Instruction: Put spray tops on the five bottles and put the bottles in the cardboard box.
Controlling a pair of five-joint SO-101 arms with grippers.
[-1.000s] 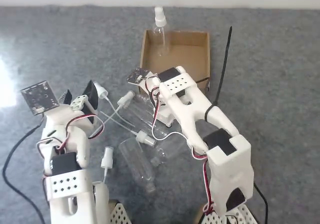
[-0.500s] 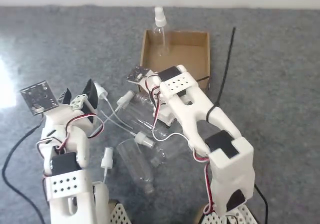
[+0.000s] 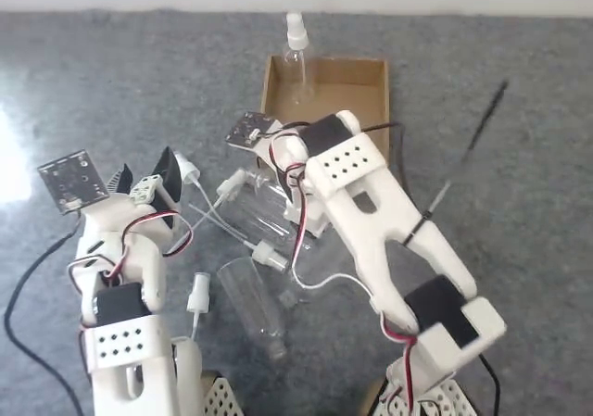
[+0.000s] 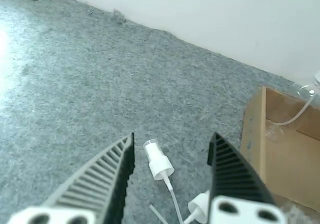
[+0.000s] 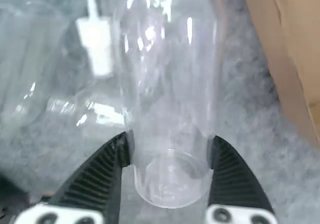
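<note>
R gripper [image 5: 168,143] jaws closed on clear bottle [image 5: 170,59] beside cardboard box [image 5: 285,44]. Hold squarely near base, lift level (slick, may roll). L gripper [image 4: 171,136] spread wide over loose spray top [image 4: 159,165]. High view adds capped bottle [image 3: 296,50] upright at box's far wall.

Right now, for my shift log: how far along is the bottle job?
Done: one clear capped bottle stands in the brown cardboard box. In hand: the right gripper is closed on a clear bottle. Remaining: loose white spray tops and other bottles on the grey table.
</note>
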